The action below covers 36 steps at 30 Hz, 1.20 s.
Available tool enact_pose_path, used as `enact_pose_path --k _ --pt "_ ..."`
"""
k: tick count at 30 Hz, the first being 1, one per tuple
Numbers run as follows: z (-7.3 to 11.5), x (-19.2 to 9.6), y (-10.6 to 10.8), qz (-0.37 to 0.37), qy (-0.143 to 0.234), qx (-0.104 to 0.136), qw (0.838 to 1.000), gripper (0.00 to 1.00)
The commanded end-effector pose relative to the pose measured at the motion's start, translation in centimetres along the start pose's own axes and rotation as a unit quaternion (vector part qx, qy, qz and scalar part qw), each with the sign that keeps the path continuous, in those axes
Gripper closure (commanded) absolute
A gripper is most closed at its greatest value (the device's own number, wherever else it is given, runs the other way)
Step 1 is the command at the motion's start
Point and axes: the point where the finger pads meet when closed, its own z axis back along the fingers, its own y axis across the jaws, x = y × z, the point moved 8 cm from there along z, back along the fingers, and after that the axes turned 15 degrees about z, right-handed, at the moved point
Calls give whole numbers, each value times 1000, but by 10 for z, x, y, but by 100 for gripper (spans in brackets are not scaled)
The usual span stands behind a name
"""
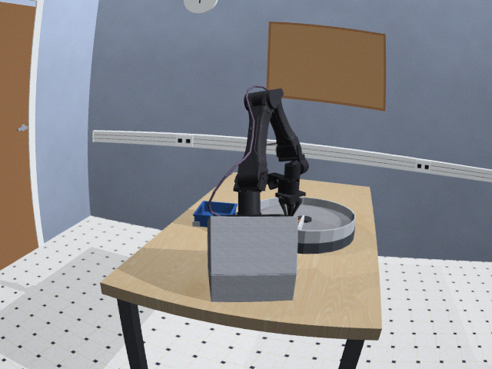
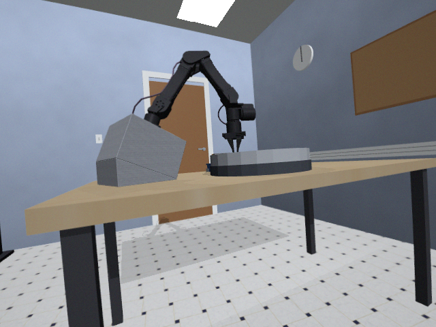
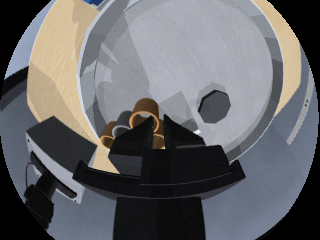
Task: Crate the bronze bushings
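The grey round turntable (image 1: 317, 222) stands on the table behind a grey box; it also shows in the exterior view (image 2: 260, 161) and in the wrist view (image 3: 180, 74). In the wrist view a bronze bushing (image 3: 146, 114) stands upright near the turntable's rim, just beyond my fingertips. A second bronze bushing (image 3: 110, 135) sits to its left, with a dark greyish bushing (image 3: 123, 122) between them. My gripper (image 3: 158, 118) points straight down above this cluster, fingers close together with nothing between them. Its fingertips reach down inside the rim in the top and exterior views (image 1: 288, 212) (image 2: 234, 149). The blue crate (image 1: 214, 212) lies left of the arm's base.
A large grey box (image 1: 252, 257) stands at the table's front and hides the near part of the turntable. A dark hub (image 3: 215, 106) sits at the turntable's centre.
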Motion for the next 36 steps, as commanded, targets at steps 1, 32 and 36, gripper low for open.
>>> enact_pose_path --k 1,32,36 --pt "-4 4 -7 4 -1 -5 1000 85" --pt "-8 3 -5 3 0 -3 1000 85" --pt "-9 2 -4 2 0 -1 1000 85"
